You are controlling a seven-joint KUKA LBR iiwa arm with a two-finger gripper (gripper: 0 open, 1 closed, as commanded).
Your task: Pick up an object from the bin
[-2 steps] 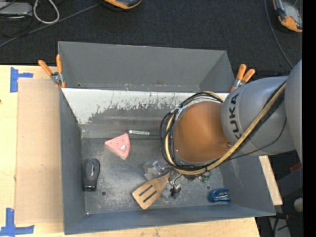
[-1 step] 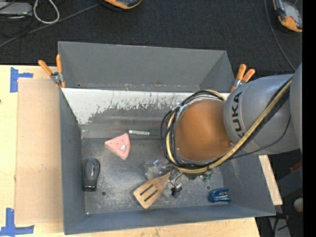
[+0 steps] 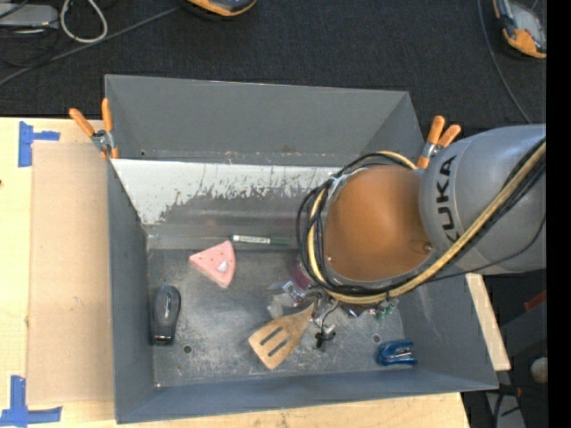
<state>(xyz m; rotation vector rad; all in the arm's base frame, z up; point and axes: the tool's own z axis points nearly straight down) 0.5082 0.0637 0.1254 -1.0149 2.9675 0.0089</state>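
Tan wooden slotted spatula (image 3: 275, 341) lies near-centre in bin (image 3: 259, 132), handle by end effector (image 3: 319, 321); spread or pressed together: cannot tell.

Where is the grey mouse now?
In the camera view, the mouse lies by the bin's left wall, below-left of the pink wedge, left of the spatula.

A pale wooden slotted spatula (image 3: 275, 341) lies flat on the floor of the bin (image 3: 210, 350), lower middle of the frame, blade pointing lower left, handle angled upper right.
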